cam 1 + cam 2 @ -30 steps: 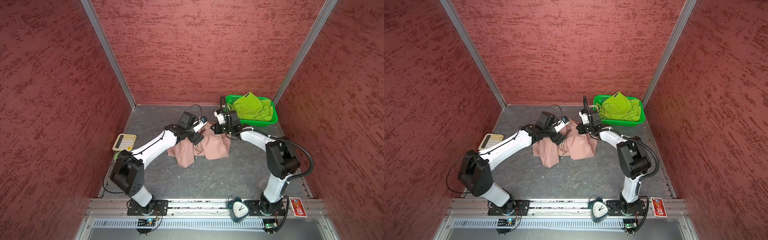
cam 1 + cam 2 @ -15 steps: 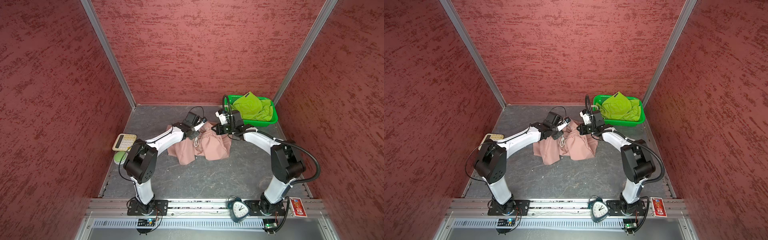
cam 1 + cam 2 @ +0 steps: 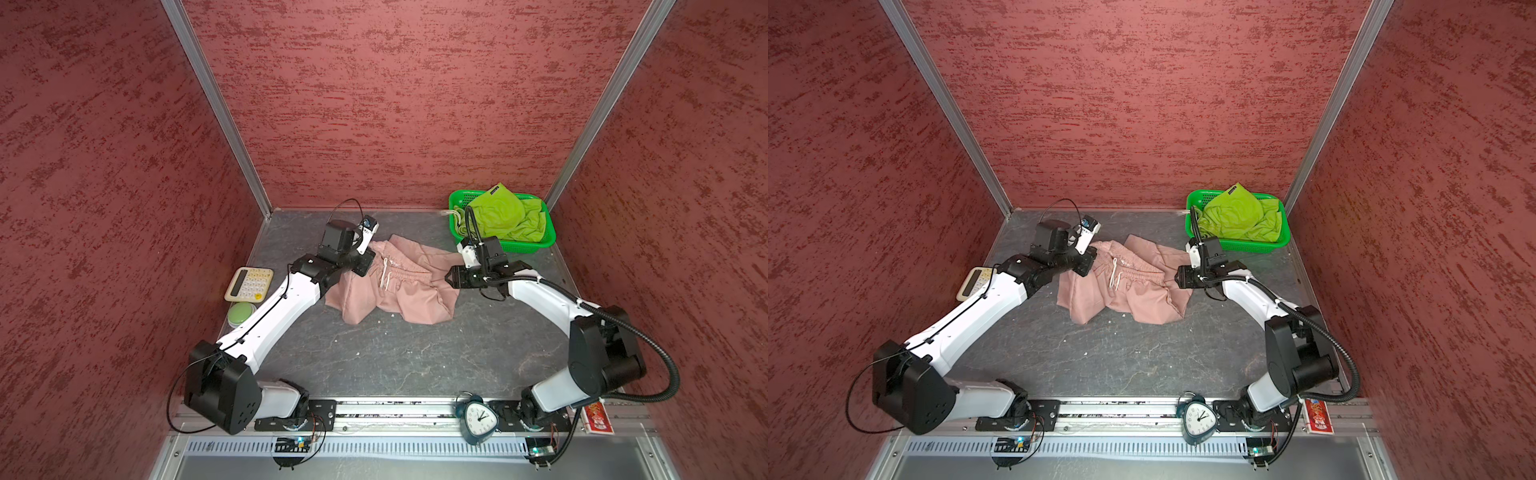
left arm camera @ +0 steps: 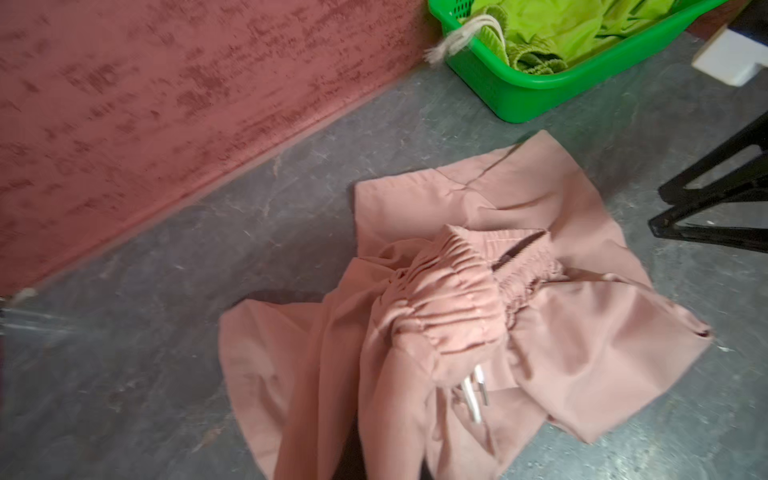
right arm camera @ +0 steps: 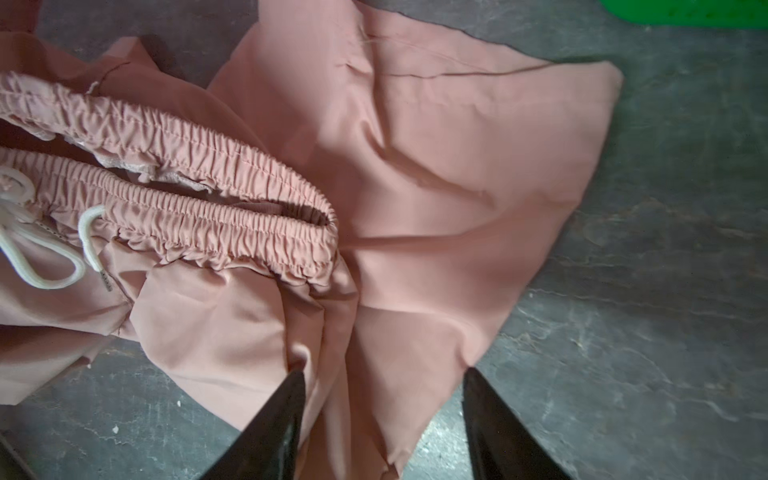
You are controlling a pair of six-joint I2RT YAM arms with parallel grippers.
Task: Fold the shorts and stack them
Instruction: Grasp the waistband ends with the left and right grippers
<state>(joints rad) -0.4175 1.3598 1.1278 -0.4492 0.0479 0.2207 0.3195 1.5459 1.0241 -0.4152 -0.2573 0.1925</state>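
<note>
Pink shorts (image 3: 395, 286), crumpled mid-table: gripped at 9 o'clock by clenched left gripper (image 3: 366, 268), flanked at 3 o'clock by released right gripper (image 5: 384, 372). Green shorts (image 3: 498, 212) heaped in basket (image 3: 536, 246).

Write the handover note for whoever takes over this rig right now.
Left pincer: shut at a waistband end of the dusty pink fabric shorts, which lie crumpled in the middle; grip on cloth unconfirmed.
Right pincer: open over the pink shorts' opposite edge, holding nothing.
Lime green fabric shorts: crumpled in the green perforated plastic basket, back right.
Done: nothing folded or stacked.
Left: fold both pairs, stack them.
</note>
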